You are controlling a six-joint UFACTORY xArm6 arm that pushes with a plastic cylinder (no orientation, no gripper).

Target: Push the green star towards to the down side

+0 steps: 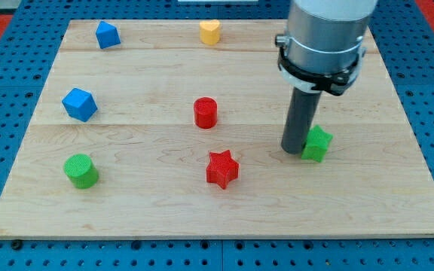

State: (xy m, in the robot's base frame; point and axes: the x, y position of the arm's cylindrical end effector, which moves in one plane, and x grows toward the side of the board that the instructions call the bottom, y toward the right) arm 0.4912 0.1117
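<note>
Tip (294,150) touching the star's left side; second star (221,168) farther left, cylinder (206,113) above it, all on the board (383,196).

Arm (326,38) cut off at the view's top. Rod (300,120) hides green star's (319,144) left edge.

A broad, light grey cylindrical housing is filling the view's top right, its smooth metal skin showing a faint sheen and soft vertical shading. Around its lower edge a black clamp ring is running, with a pale band showing just beneath and a small black lug sticking out at the view's left. Below the ring a straight dark grey rod is narrowing the body sharply; my tip (293,150) is showing as its flat, blunt, matte lower end.
</note>
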